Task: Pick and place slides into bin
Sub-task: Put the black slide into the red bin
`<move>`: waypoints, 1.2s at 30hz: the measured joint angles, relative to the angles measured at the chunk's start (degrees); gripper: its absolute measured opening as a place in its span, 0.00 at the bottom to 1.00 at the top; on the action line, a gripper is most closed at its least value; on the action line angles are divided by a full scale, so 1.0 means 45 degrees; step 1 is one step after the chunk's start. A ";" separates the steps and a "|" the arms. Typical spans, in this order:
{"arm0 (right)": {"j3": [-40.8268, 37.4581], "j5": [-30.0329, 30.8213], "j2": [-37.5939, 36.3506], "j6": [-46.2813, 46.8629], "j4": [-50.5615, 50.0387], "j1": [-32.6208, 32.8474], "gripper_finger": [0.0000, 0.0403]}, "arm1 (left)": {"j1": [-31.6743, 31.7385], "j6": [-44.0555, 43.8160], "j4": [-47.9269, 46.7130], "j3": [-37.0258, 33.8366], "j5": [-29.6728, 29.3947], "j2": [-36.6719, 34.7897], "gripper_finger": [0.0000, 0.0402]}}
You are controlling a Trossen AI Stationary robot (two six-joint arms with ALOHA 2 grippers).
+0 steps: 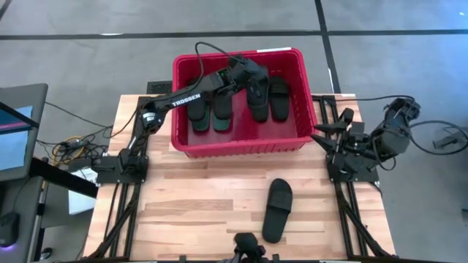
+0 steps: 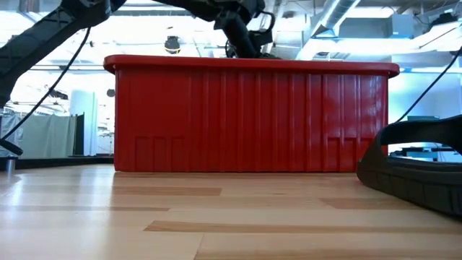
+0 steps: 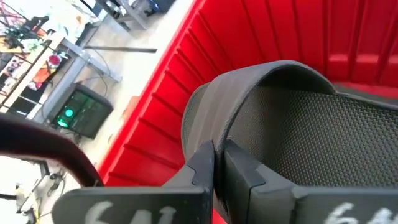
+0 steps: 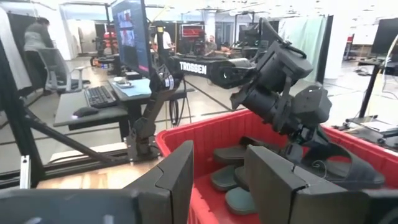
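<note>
Pale wooden table [image 1: 212, 197], grey floor beyond: red bin [image 1: 238, 139] at the far edge, holding slides in a row, one black slide [image 1: 278, 210] lying outside on the near boards. Left gripper [image 1: 252, 79] over the bin, clamped shut on a black slide's strap [image 3: 249, 106]; right gripper [image 4: 217, 180] parked beside the bin, half open, empty. Risk: slide released crooked, landing across its neighbours.

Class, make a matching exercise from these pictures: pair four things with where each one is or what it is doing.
1. left claw
2. right claw
3. black slide on the table
4. red bin

a. lies alone on the wooden table
b. waits empty at the table's right edge
c. shut on the black slide over the bin
d. holds several slides

Pairs: 1-c, 2-b, 3-a, 4-d
</note>
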 joint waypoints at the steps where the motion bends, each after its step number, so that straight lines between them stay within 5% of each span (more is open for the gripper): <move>1: 0.0000 -0.0010 0.0000 0.0002 -0.0013 -0.0053 0.33 | 0.0007 0.0000 0.0239 -0.0072 0.0067 0.0019 0.00; 36: 0.0000 -0.0296 -0.0009 0.0478 -0.0012 -0.0342 0.33 | 0.0566 -0.1634 0.1800 -0.0072 -0.0069 0.2137 0.04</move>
